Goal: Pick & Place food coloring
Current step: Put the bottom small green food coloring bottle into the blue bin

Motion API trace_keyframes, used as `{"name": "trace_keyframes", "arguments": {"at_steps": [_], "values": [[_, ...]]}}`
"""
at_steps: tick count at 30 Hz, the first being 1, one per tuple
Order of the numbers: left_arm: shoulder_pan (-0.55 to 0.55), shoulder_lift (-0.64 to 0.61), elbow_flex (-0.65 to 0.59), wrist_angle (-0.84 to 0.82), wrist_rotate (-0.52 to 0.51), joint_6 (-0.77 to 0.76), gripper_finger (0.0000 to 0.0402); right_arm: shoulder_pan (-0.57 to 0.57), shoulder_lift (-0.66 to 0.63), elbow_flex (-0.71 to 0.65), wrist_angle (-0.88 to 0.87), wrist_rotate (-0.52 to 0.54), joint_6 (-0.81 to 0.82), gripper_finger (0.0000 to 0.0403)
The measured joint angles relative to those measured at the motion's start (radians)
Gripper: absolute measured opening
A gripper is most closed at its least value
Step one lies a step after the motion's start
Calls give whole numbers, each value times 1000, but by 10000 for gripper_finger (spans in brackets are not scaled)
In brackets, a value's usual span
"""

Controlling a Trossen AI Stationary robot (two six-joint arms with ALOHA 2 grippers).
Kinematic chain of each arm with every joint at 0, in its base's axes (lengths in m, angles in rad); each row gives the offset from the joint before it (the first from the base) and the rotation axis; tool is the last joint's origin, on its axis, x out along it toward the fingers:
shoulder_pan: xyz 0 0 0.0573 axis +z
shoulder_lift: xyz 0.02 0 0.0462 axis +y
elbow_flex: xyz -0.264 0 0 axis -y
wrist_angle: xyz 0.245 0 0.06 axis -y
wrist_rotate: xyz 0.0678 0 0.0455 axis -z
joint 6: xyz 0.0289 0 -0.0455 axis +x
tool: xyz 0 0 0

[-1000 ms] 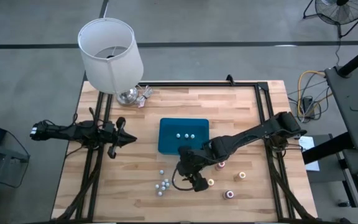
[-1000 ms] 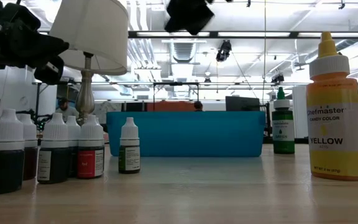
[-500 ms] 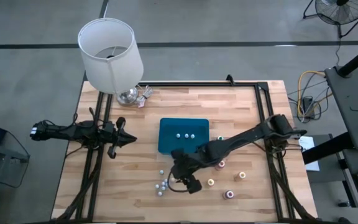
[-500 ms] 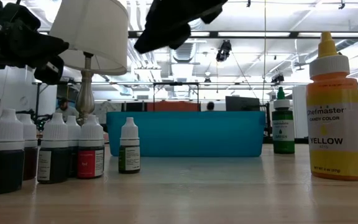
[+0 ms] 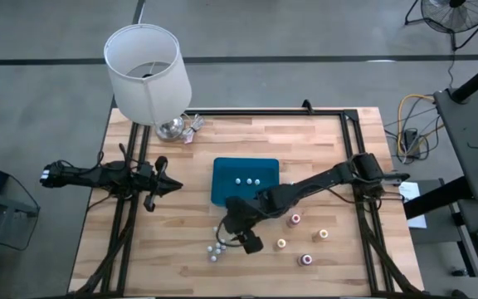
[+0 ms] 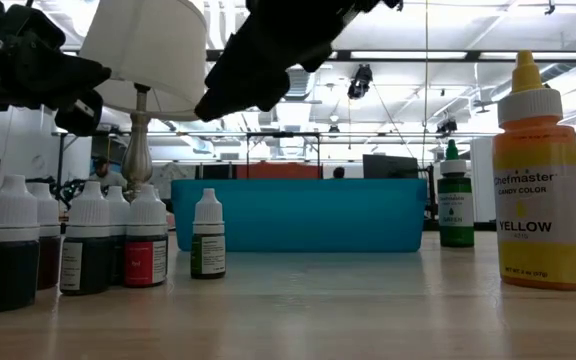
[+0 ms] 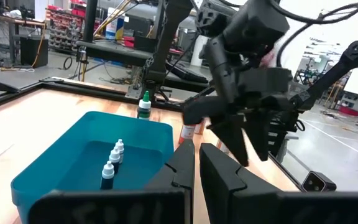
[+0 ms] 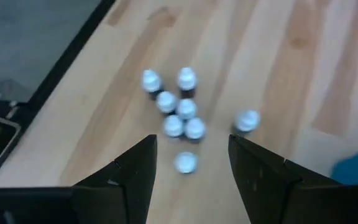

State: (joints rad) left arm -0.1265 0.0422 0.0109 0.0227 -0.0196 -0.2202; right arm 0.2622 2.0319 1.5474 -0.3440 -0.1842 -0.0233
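Beneath the right gripper (image 5: pixel 241 235), jaws wide and empty, cluster tiny white-capped, dark-bodied food coloring (image 8: pixel 178 116) bottles.

White-capped bottles (image 8: pixel 180 118) blurred

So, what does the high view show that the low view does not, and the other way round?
Only the high view shows the three small bottles standing inside the blue tray; in the low view the tray's wall hides them. Only the low view shows the labels, such as the word YELLOW on the yellow bottle, and the room behind the table. Both show the tray, the lamp, the group of white-capped bottles outside the tray, and the right gripper near that group.
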Motion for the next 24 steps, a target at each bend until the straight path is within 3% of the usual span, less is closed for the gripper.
{"name": "trace_keyframes", "arguments": {"at_steps": [24], "values": [[0,0,0,0,0,0,0,22,93,0,12,-11,-13,192]]}}
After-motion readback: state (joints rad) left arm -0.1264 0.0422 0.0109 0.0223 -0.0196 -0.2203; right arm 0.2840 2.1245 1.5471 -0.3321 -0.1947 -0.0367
